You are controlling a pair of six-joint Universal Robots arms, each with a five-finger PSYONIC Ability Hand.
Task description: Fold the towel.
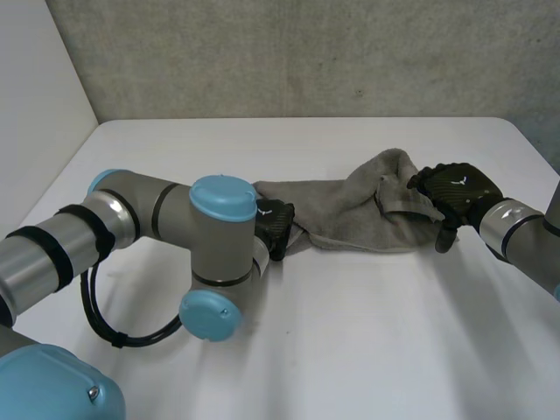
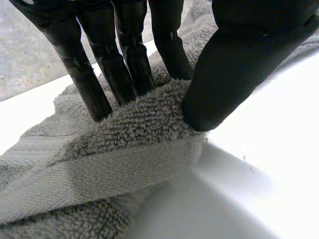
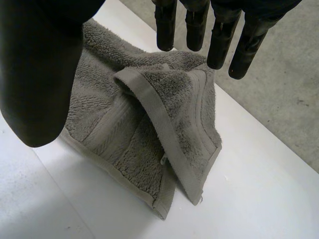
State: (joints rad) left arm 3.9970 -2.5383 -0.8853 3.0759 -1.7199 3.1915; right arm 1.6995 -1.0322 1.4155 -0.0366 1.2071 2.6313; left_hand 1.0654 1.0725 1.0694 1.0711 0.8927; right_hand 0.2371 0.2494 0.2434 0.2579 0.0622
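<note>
A grey towel [image 1: 350, 213] lies crumpled in a long strip across the middle of the white table [image 1: 367, 341]. My left hand [image 1: 276, 227] is at the towel's left end. In the left wrist view its fingers [image 2: 99, 74] and thumb [image 2: 234, 74] pinch a raised fold of the towel [image 2: 129, 159] between them. My right hand [image 1: 453, 194] is over the towel's right end. In the right wrist view its fingers [image 3: 219, 35] are straight and its thumb [image 3: 40, 69] stands apart, with the towel's folded-over hemmed corner [image 3: 149, 124] below the palm and nothing gripped.
A grey wall [image 1: 306, 52] runs along the table's far edge, and a white panel [image 1: 35, 105] stands at the left. My left arm [image 1: 157, 227] reaches across the table's left half. Bare tabletop lies in front of the towel.
</note>
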